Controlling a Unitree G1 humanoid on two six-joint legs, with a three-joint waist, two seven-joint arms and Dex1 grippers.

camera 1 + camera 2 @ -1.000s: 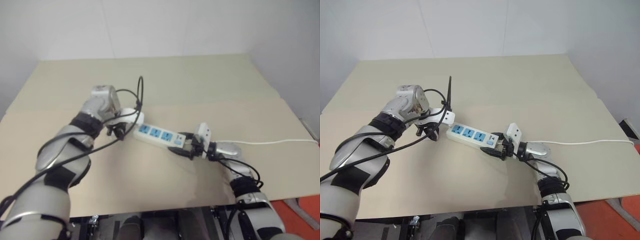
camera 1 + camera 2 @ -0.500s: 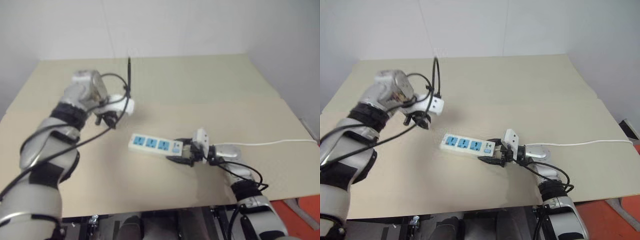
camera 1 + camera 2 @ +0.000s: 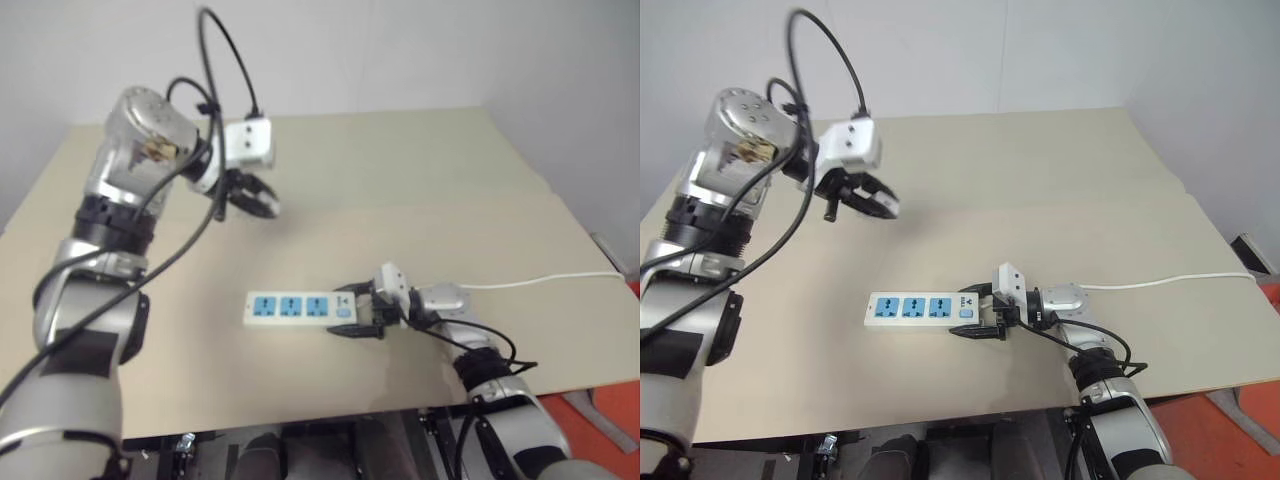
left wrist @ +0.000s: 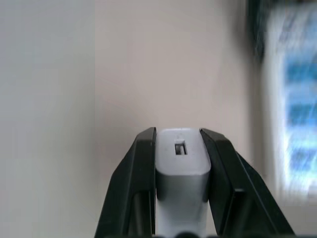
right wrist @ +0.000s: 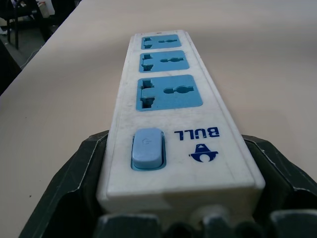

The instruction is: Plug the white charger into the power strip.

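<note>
Left tool (image 4: 178,148) pinches boxy white charger (image 4: 180,158) | right tool (image 5: 176,198) clamps flat power strip (image 5: 168,99)

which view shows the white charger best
The left wrist view: the white charger sits large between the left pincer's black fingers, its slotted end face plain. In the head views it is a small pale sliver at that pincer, raised above the table. The right wrist view gives the power strip instead.
</note>
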